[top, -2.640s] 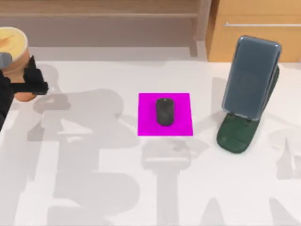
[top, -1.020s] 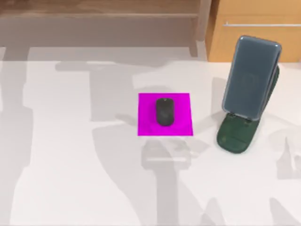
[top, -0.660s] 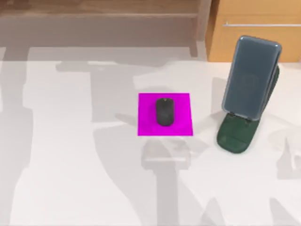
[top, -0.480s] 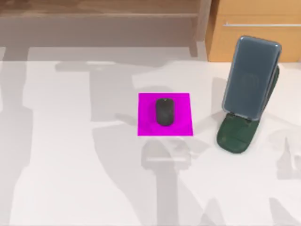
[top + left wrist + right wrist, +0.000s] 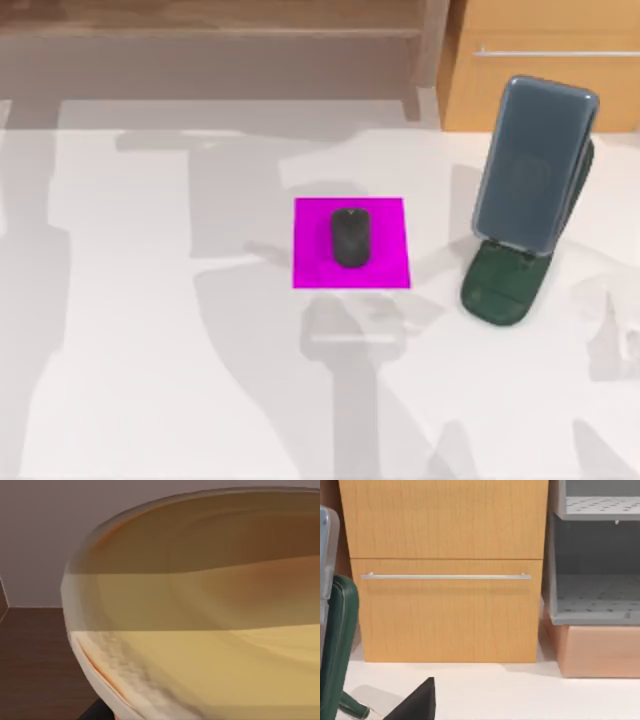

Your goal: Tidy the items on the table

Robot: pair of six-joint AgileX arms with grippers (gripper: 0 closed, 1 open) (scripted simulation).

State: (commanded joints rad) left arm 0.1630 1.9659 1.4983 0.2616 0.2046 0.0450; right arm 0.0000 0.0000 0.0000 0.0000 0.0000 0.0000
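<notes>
A small black mouse (image 5: 349,237) lies on a magenta pad (image 5: 385,265) at the middle of the white table (image 5: 150,380). At the right, a dark grey smartphone (image 5: 530,165) leans upright in a dark green stand (image 5: 500,285). The orange, yellow-topped paper cup (image 5: 210,630) hangs close before the left wrist camera, above a brown floor. My left gripper is shut on it, with a dark finger (image 5: 97,713) showing under its rim. A black part of my right gripper (image 5: 417,705) sits low over the table beside the stand (image 5: 337,645).
A wooden drawer cabinet (image 5: 540,50) with a metal handle (image 5: 445,576) stands behind the table's far right edge. A grey shelf unit (image 5: 595,570) on a brown box stands beside it. Arm shadows lie across the tabletop.
The left gripper and the cup, at the top view's left edge 2.6 s ago, have left that view. Mouse, pad, phone and stand have not moved.
</notes>
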